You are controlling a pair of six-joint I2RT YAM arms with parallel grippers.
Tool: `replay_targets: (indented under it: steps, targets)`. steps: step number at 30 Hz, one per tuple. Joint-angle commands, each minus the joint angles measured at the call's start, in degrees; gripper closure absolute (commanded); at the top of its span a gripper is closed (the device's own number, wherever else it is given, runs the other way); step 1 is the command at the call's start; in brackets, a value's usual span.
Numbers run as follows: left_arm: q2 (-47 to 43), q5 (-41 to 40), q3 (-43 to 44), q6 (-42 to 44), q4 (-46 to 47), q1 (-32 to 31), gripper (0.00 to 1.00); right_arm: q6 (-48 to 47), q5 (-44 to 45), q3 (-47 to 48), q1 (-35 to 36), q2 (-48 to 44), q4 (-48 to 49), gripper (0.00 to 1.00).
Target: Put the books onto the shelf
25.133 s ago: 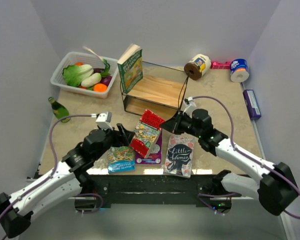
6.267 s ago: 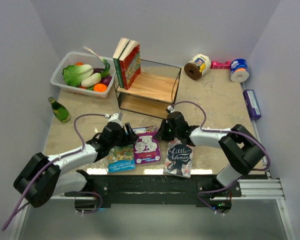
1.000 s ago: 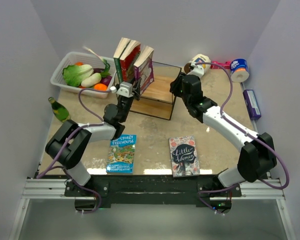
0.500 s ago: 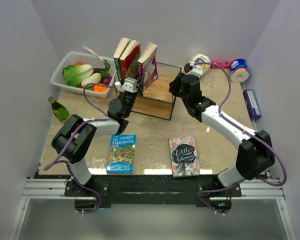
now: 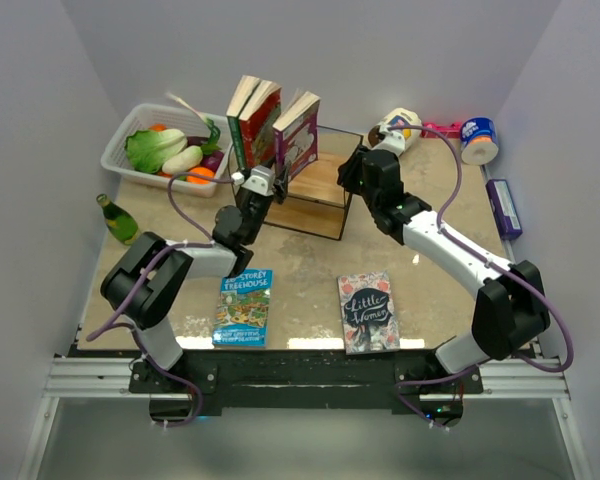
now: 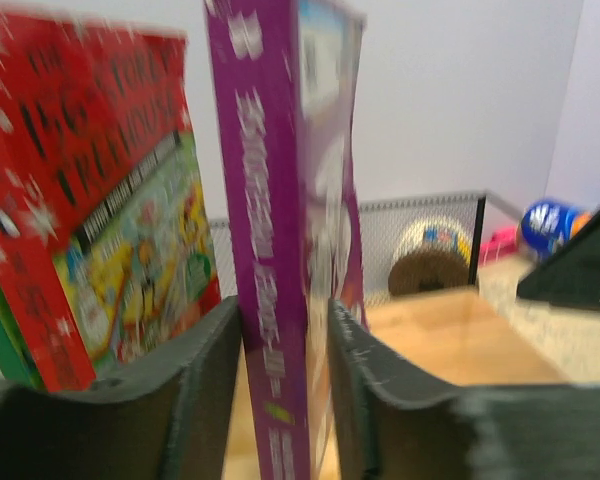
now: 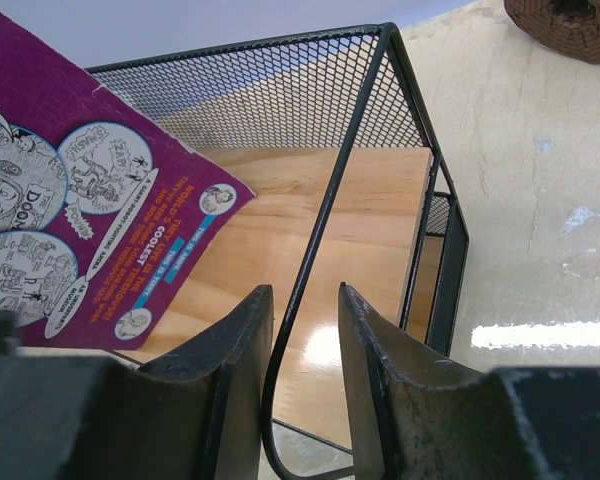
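Observation:
On the shelf [image 5: 325, 178], a green book [image 5: 236, 140] and a red book [image 5: 263, 122] stand at the left end. A purple book [image 5: 300, 128] stands beside them, its top tilted slightly left. My left gripper [image 5: 261, 176] holds that purple book [image 6: 270, 250] low on its spine, a finger [image 6: 205, 385] against each side. The red book [image 6: 90, 200] is just to its left. My right gripper [image 5: 352, 176] is at the shelf's right front corner. Its jaws [image 7: 305, 300] stand open astride the black wire frame [image 7: 325, 235]. The blue Treehouse book [image 5: 245, 305] and the grey Little Women book [image 5: 368, 312] lie flat near the front.
A white basket [image 5: 118, 152] of vegetables stands at the back left, with a green bottle [image 5: 118, 220] in front of it. A brown-cored roll [image 5: 395, 132], a pink item [image 5: 442, 129] and a blue-white roll [image 5: 478, 140] line the back right. A long purple box [image 5: 502, 208] lies along the right edge.
The purple book has been lifted from the front onto the shelf, and now leans over the shelf's middle. My left gripper moved up and back with it. The right arm has also moved up and back.

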Motion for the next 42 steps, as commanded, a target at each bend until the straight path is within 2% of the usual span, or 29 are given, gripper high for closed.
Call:
replay_targets:
  steps: [1, 13, 15, 19, 26, 38, 42]
  targets:
    - [-0.80, -0.45, -2.08, 2.54, 25.17, -0.16, 0.53, 0.42, 0.16, -0.27, -0.38, 0.07, 1.89, 0.64]
    - [-3.35, -2.03, -4.28, 3.15, 24.73, -0.25, 0.43, 0.24, 0.16, -0.36, -0.29, -0.45, 1.80, 0.63]
    - [-4.57, -2.03, -4.89, 3.33, 24.46, -0.34, 0.42, 0.24, -0.28, -0.27, -0.38, -0.89, 1.54, 0.61]
    - [-7.04, -1.94, -6.47, 4.29, 23.15, -0.51, 0.41, -0.02, -0.55, -0.71, -0.38, -2.65, 1.45, 0.46]
    - [-12.31, -3.17, -9.37, 5.61, 20.60, -1.48, 0.39, 0.50, 0.86, -1.32, -0.38, -6.60, -0.83, 0.40]
    - [-24.26, -6.86, -16.93, 11.68, 13.66, -4.99, 0.38, 0.68, 0.43, -4.83, -0.38, -16.18, -5.14, 0.39]
    - [-33.90, -10.46, -20.36, 9.93, 5.06, -6.75, 0.39, 0.15, -0.19, -7.29, -0.29, -20.31, -6.81, 0.40]
